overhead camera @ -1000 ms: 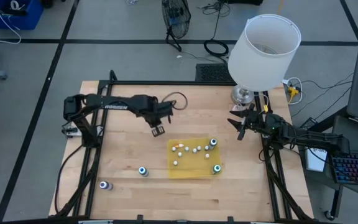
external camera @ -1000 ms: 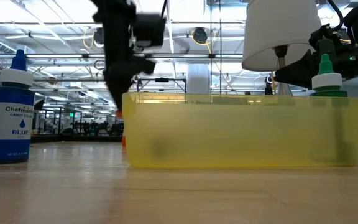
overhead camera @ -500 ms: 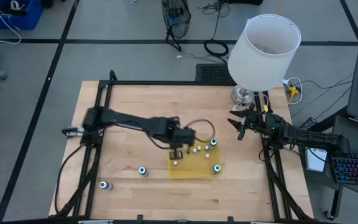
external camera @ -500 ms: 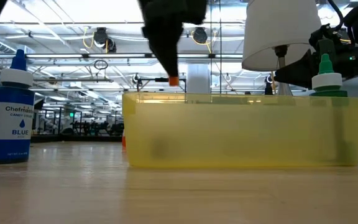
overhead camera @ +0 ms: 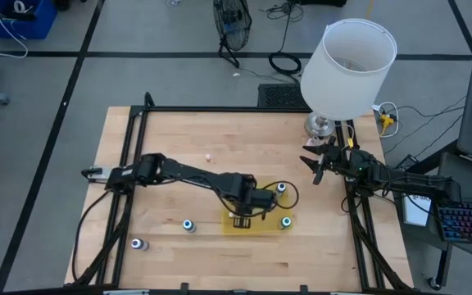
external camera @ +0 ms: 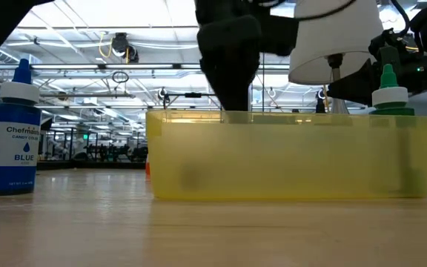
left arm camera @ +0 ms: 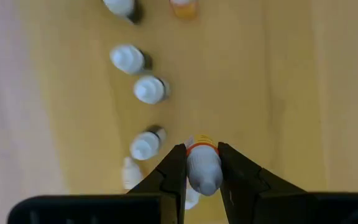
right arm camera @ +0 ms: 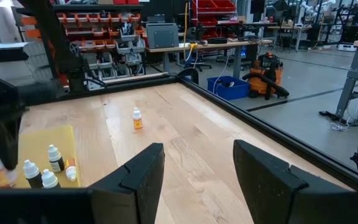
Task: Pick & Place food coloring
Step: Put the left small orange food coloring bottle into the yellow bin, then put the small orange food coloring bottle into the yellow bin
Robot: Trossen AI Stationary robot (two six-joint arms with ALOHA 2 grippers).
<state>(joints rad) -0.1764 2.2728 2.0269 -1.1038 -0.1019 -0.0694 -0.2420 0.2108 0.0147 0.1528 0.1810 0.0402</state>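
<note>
The left end effector [overhead camera: 241, 220] reaches mid-worktop, fingers clamped; the right end effector [overhead camera: 314, 166] waits agape at the right edge.

The high view shows one yellow tray [overhead camera: 262, 229], one lamp [overhead camera: 347, 56] at the table's 1 o'clock corner, and four larger dark bottles [overhead camera: 286, 221]: two at the tray's 3 o'clock side, and two on the bare wood out at its 8 o'clock. The left wrist view shows at least six small dropper bottles [left arm camera: 149, 89] standing loose in the tray, one of them orange, plus one more pinched in the left gripper [left arm camera: 202, 154]. One further small bottle stands alone on the table at the tray's 11 o'clock.
</note>
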